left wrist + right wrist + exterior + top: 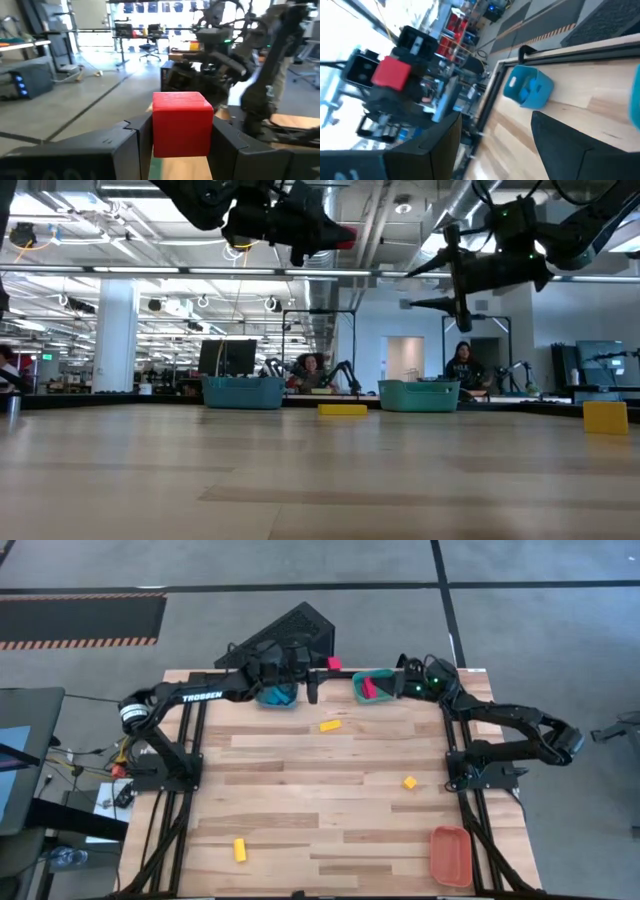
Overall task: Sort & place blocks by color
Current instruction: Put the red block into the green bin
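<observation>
- the left gripper (322,668) is hanging in the air at the far edge of the table (300,790), between the blue bin (277,695) and the teal bin (377,686).
- its fingers (125,145) are clamping a red block (182,122) between them; the block is sitting upright and square in the grip, well clear of the table top.
- the same red block is showing from the right wrist camera, held aloft by the other arm, with the blue bin standing on the boards beyond it.
- the right gripper (407,668) is hovering over the teal bin at the far edge, raised above the table; its fingers (565,145) are standing apart with nothing between them.
- the teal bin is holding one red block (368,688).
- the blue bin is holding blue pieces (527,90); their number cannot be told.
- a yellow bar (330,724) is lying flat on the wood near the far edge, between the two bins and slightly nearer than them.
- a small yellow cube (410,782) is lying toward the right side, near the right arm's base.
- another yellow block (240,850) is lying toward the near left of the table, well apart from the others.
- an orange bin (451,854) is sitting at the near right corner; nothing can be made out in it.
- people (462,367) are sitting at desks in the room behind the table.
</observation>
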`<state>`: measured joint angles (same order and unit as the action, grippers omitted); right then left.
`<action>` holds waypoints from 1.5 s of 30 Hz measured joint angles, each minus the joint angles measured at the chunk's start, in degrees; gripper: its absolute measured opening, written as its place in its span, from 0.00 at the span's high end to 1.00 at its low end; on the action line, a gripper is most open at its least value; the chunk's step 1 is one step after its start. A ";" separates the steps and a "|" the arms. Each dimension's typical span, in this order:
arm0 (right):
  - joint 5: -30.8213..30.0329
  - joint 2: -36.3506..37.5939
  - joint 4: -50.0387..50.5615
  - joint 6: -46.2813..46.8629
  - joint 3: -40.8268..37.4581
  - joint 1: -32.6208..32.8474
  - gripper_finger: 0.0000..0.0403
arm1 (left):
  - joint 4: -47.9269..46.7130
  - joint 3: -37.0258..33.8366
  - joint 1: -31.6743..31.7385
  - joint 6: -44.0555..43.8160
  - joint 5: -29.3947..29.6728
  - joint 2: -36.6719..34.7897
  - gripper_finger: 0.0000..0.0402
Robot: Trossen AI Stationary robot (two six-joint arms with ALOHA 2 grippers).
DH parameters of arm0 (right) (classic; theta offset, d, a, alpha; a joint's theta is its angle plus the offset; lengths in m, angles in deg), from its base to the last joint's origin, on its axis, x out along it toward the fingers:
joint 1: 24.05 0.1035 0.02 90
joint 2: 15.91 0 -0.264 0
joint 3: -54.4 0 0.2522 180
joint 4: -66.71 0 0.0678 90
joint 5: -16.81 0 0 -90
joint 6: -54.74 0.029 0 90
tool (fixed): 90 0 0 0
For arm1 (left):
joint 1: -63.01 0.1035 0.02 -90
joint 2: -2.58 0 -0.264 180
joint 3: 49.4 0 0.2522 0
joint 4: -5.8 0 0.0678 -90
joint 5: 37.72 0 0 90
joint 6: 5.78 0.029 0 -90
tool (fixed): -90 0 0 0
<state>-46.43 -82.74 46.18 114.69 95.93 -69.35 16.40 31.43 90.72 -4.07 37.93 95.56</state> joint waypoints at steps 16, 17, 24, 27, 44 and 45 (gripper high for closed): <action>1.93 -2.67 -2.03 9.25 7.41 -2.27 0.34 | 8.71 -0.02 3.95 -0.78 -6.90 0.03 0.71; 2.18 -3.56 -2.16 9.22 8.51 -2.25 0.34 | 8.67 -0.02 4.08 -0.71 -7.63 0.03 0.71; 8.46 -13.83 -2.31 10.62 19.07 -0.58 0.34 | 7.27 -0.04 4.45 -1.46 -11.60 0.03 0.71; 11.20 -17.76 -2.42 10.52 23.97 0.91 0.34 | 5.46 -0.04 4.45 -0.38 -10.74 0.02 0.71; 16.47 -32.03 -5.03 15.28 39.58 6.71 0.34 | 1.44 -0.11 6.84 0.67 -7.26 0.03 0.71; 16.64 -32.24 -5.03 15.24 39.93 6.96 0.34 | 1.76 -0.11 7.23 0.95 -7.44 0.03 0.71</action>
<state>-29.79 -114.97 41.15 129.93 135.86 -62.38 18.16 31.32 97.95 -3.12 30.49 95.59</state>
